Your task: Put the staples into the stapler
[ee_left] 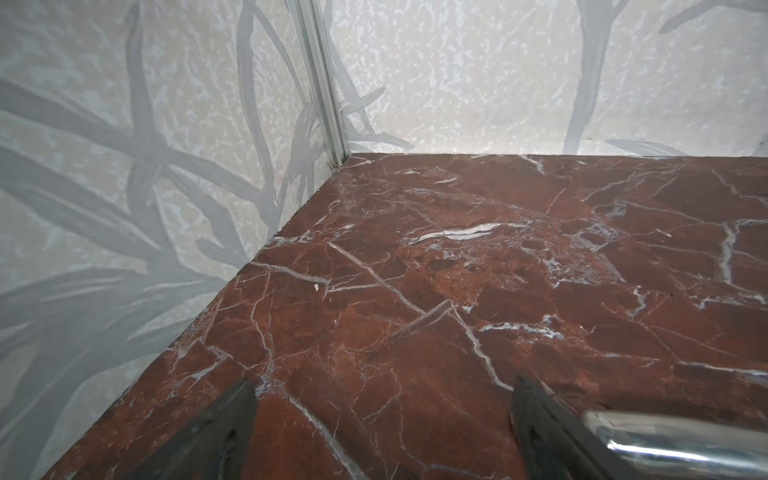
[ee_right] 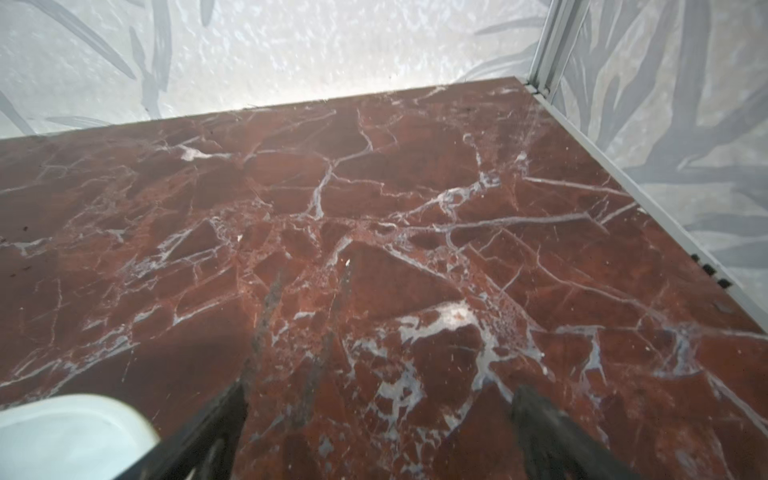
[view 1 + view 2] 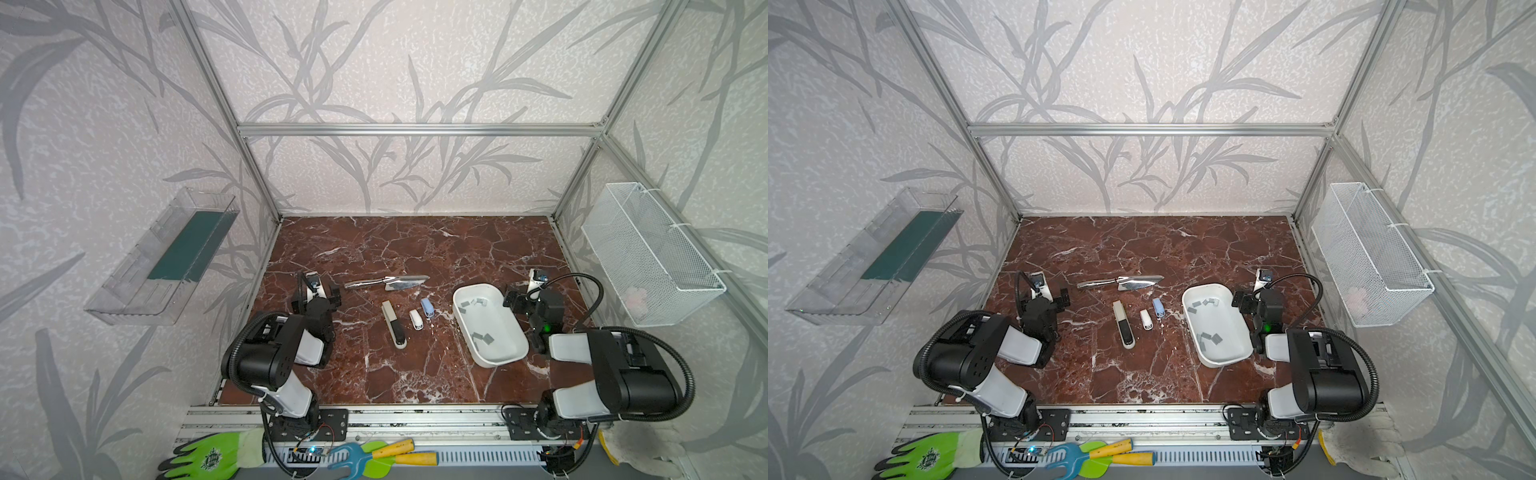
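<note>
Several grey staples (image 3: pixel 482 338) (image 3: pixel 1209 338) lie loose in a white tray (image 3: pixel 509 355) (image 3: pixel 1235 357) right of centre, some more at its far end (image 3: pixel 471 302). Three staplers lie at the table's middle: a long beige-and-black stapler (image 3: pixel 394 324) (image 3: pixel 1123 324), a small white stapler (image 3: pixel 416 320) (image 3: pixel 1145 320) and a small blue stapler (image 3: pixel 427 308) (image 3: pixel 1158 307). My left gripper (image 3: pixel 314 293) (image 1: pixel 382 399) is open over bare table, left of the staplers. Just right of the tray's far end, my right gripper (image 3: pixel 524 295) (image 2: pixel 380 395) is open and holds nothing; the tray's rim (image 2: pixel 62 432) shows beside it.
A shiny metal trowel (image 3: pixel 386 283) (image 3: pixel 1120 282) lies behind the staplers, its handle (image 1: pixel 673 440) close to my left gripper. The enclosure's walls and metal posts (image 1: pixel 324 83) (image 2: pixel 548 45) bound the marble table. A wire basket (image 3: pixel 652 253) hangs on the right wall, a clear bin (image 3: pixel 166 257) on the left.
</note>
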Robot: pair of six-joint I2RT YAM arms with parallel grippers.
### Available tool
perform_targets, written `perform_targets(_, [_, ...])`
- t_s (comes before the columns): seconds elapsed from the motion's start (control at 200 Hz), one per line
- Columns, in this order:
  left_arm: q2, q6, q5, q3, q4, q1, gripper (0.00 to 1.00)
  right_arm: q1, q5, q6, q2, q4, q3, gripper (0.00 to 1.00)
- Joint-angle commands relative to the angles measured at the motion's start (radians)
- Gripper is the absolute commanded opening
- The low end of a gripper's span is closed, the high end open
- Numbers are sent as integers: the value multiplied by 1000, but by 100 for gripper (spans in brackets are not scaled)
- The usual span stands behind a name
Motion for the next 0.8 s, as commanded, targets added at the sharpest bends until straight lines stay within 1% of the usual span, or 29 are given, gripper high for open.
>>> perform_targets(0.0, [2, 22, 28, 21, 38, 7, 97, 6, -40, -44, -13, 88, 3, 99])
perform_targets(0.065, [-3, 17, 23, 38, 3, 10, 96, 7, -53, -48, 31, 185, -29, 99])
perform_targets(0.17, [-8, 14, 25, 42, -15, 14, 96, 7, -67, -49, 144, 370, -53, 99])
perform_targets(0.22, [-8, 13, 24, 46, -20, 14, 96, 6, -65, -48, 166, 412, -59, 99])
perform_targets(0.325, [-21, -5, 29, 73, -91, 27, 97, 7, -69, -49, 112, 302, -42, 99])
perform_targets(0.4, [-33, -29, 58, 91, -150, 52, 97, 8, -68, -55, 70, 208, -25, 99])
perform_targets(0.49, [-48, -68, 106, 104, -203, 90, 97, 13, -77, -62, 91, 216, -10, 99])
perform_targets(0.555, [-54, -95, 129, 114, -237, 117, 98, 14, -115, -75, 98, 174, 22, 99])
perform_targets(0.605, [-59, -105, 145, 123, -259, 129, 98, 18, -159, -98, 101, 85, 75, 99])
perform_targets(0.62, [-60, -107, 150, 125, -264, 131, 99, 26, -151, -106, 101, 53, 90, 99])
perform_targets(0.66, [-61, -107, 156, 124, -266, 133, 99, 68, -75, -136, 99, 1, 113, 99])
perform_targets(0.695, [-61, -105, 162, 124, -264, 134, 99, 91, -43, -154, 95, -38, 131, 99])
perform_targets(0.725, [-60, -98, 179, 123, -263, 134, 99, 97, -33, -157, 89, -53, 134, 99])
perform_targets(0.8, [-62, -63, 267, 124, -268, 134, 98, 97, -31, -156, 92, -49, 134, 99])
